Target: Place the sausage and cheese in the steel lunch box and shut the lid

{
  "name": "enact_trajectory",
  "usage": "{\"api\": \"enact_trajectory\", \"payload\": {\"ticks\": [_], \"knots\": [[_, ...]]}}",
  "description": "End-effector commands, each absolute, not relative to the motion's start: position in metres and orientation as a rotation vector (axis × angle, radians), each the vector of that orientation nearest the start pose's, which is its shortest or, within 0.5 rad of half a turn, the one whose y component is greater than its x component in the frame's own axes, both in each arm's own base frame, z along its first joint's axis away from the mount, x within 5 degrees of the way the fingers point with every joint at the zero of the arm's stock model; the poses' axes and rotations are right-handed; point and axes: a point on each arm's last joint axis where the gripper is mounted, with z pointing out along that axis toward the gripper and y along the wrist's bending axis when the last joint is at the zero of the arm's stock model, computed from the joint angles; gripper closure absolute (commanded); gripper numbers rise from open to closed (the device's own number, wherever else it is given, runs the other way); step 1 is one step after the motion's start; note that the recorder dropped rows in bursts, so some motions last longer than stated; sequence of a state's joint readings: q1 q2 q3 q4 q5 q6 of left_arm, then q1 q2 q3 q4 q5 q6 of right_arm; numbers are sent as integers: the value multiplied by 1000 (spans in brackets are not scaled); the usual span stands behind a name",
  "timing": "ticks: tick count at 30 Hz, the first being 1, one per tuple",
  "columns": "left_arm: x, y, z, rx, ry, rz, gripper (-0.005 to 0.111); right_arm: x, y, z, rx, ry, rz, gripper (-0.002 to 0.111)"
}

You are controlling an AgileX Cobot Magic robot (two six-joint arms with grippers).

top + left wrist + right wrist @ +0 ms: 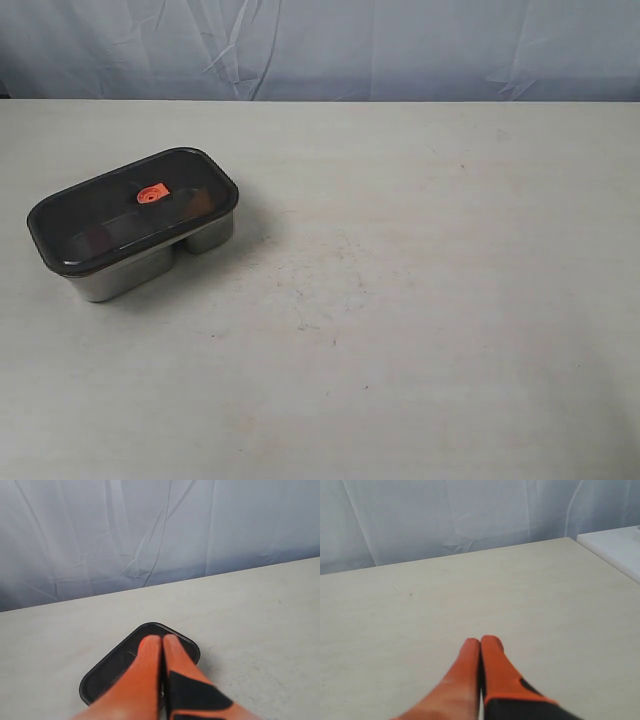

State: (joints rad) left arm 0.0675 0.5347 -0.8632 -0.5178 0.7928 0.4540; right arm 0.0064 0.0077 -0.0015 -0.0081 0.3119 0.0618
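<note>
Left gripper: orange fingers pressed together, nothing between them. Right gripper: the same, tips together and empty, over bare table. Neither arm shows in the exterior view, so I judge both to be clear of the box.

Table: pale, wide, lightly scuffed. A wrinkled grey-blue cloth backdrop hangs behind it.

Steel lunch box: sits on the left part of the table, turned at an angle to the table edge. Its shiny wall shows a notch between two compartments.

Lid: dark and translucent, lying on the box, level and square to the rim all round as far as this view shows. The left wrist view looks down its length, past the closed fingertips.

Valve tab: small, orange-red, near the middle of the lid.

Sausage and cheese: neither lies anywhere on the open table. Faint warm patches show through the dark lid, too dim to tell which is which. I judge both to be inside.

Step in hand, as I read it: confirming the closure, with the task all but done. To do it well, check the seam on every side for a lifted corner. If one shows, press with closed fingertips flat on the lid near that corner, straight down, avoiding the valve tab. Keep the push gentle, since the box is light and could slide on the smooth table.
</note>
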Motion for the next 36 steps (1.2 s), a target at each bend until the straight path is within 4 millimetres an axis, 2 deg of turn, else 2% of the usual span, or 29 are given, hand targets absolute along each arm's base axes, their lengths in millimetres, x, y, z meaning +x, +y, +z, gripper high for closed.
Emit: {"api": "enact_trajectory", "payload": {"ticks": [1, 4, 9, 14, 19, 31, 36], "knots": [[88, -25, 389, 215, 1827, -237, 107, 54, 0, 185, 44, 1790, 27, 109], [89, -19, 370, 195, 1829, -159, 107, 54, 0, 185, 46, 1790, 31, 109], [78, -9, 318, 101, 1826, -54, 107, 54, 0, 185, 46, 1790, 31, 109], [65, -4, 274, 28, 1783, -24, 107, 54, 0, 185, 46, 1790, 31, 109], [59, 4, 239, -161, 1776, -44, 107, 54, 0, 185, 46, 1790, 31, 109], [58, 2, 192, -194, 1797, -85, 107, 54, 0, 185, 46, 1790, 31, 109], [56, 2, 187, -206, 1771, -106, 107, 54, 0, 185, 46, 1790, 31, 109]]}}
